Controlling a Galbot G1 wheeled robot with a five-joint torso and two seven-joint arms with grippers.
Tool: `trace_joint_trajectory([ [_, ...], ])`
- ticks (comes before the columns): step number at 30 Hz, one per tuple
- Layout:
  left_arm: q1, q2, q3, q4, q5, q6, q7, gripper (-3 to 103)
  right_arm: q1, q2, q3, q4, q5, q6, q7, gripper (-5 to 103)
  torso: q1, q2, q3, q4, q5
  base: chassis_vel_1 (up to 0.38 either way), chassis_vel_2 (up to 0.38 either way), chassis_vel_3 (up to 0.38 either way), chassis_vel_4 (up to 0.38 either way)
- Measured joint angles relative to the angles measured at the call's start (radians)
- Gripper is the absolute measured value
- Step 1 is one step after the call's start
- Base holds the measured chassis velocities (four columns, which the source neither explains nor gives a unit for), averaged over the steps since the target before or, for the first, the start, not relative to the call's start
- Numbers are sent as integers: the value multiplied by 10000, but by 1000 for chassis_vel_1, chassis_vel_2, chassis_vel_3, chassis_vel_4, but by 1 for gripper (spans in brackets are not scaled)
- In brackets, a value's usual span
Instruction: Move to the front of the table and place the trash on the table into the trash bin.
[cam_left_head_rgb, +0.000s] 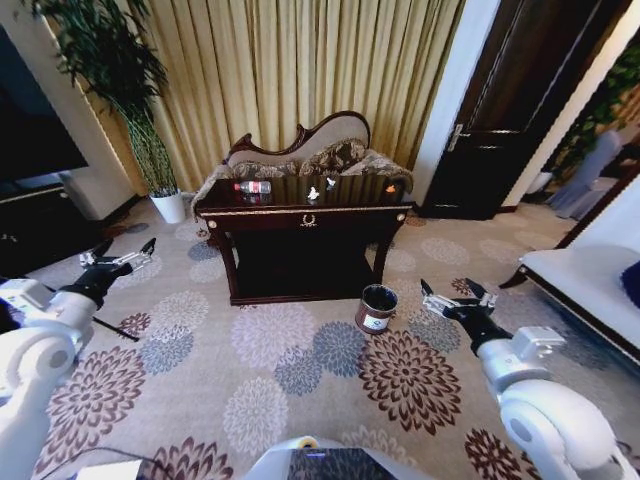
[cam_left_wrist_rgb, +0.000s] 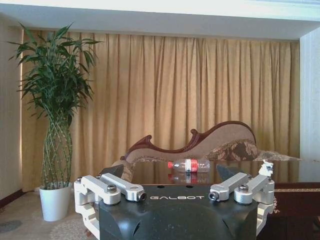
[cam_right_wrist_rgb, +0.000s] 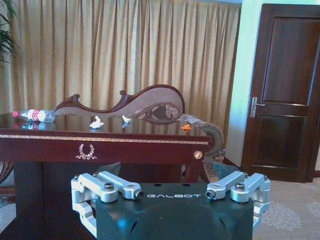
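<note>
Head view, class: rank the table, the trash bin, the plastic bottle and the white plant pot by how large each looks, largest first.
1. The table, by far the largest.
2. The trash bin.
3. The white plant pot.
4. The plastic bottle, smallest.

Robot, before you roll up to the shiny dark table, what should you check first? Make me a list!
1. Clear plastic bottle with the red label lying on the dark glossy wooden table: ok.
2. Small white crumpled paper scraps on the tabletop: ok.
3. Round reddish-brown trash bin upright on the carpet by the table's right front leg: ok.
4. Left hand open, holding nothing: ok.
5. Right hand open, holding nothing: ok.
6. Close enough to reach the bottle: not ok, carpet lies between the robot and the table.
</note>
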Motion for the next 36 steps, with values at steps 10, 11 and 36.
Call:
trace_joint_trajectory([
  [10,51,-53,-10,-34,18,-40,18,100,-35,-10,32,0,0,36,-10,100,-1,1,0,0,0,-66,72,71,-55],
  [11,67,-55,-28,-34,18,-48,26,100,-38,-5,32,0,-1,50,-15,100,-1,1,-1,0,1,-86,85,92,-77],
  [36,99,-79,-85,-20,26,-81,93,100,-74,2,45,0,-3,122,-31,100,0,0,0,0,0,-115,114,116,-127],
])
